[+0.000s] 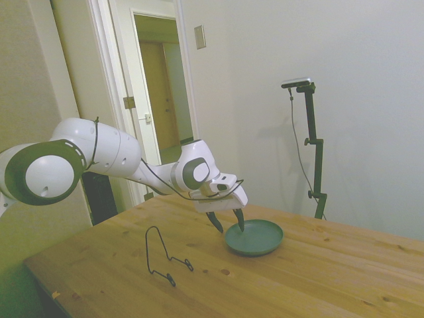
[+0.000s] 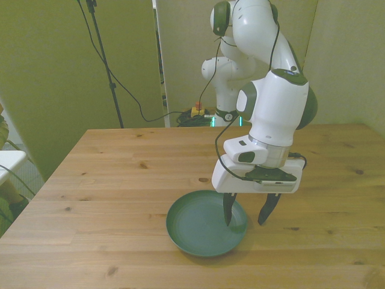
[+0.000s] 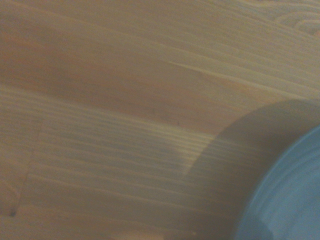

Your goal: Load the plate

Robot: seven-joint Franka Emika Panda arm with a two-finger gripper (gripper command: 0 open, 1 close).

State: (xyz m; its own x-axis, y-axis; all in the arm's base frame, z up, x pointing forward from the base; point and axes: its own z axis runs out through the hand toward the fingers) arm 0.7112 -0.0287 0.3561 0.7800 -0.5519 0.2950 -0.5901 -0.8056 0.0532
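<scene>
The plate point(image 2: 204, 226) lies flat and empty on the wooden bench point(image 2: 120, 174), close to the bench edge nearest the front camera and a little toward the front view's left of that edge's middle. The white arm point(image 2: 274, 114) reaches down over it, and the hand point(image 2: 246, 212) hangs with its two dark fingers point(image 2: 228, 211) spread apart, holding nothing. One finger points down over the inside of the plate just within the rim; the other stands outside the rim over bare wood. So the rim lies between them, which looks like the set-up for a pinch on the plate's edge, the only part of a shallow dish that a narrow two-finger hand can take. Whether the fingertips already touch the plate or the wood I cannot tell from either outer view.

In the wrist view, the plate's curved edge point(image 3: 290, 195) fills one corner, with its shadow on the boards beside it, which fits a hand low and right at the rim.

A thin black wire stand point(image 1: 165, 255) stands upright on the bench, well apart from the plate, toward the bench corner nearest the side camera. Since the plate must end up loaded, the stand is most likely where it goes, set on edge between the wires. By my reading, the task is at its start: the grasp is not yet closed and the plate has not been lifted.
</scene>
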